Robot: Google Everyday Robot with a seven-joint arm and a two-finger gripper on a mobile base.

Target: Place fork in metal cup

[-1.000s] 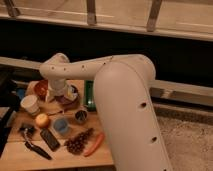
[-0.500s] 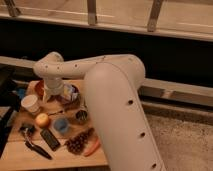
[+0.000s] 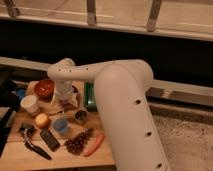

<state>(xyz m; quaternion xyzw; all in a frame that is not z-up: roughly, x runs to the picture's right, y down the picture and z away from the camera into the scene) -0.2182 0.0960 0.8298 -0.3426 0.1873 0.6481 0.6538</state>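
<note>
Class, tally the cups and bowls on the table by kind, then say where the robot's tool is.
Cups: 3 (white cup, blue cup, metal cup)
Bowls: 2 (red bowl, dark purple bowl)
Total: 5
Tool: over the table, near the red bowl.

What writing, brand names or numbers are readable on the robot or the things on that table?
None: no readable text anywhere. The white paper cup, blue cup, metal cup and the robot's arm show no legible marks. The gripper, low over the table beside the red bowl, shows none either.
</note>
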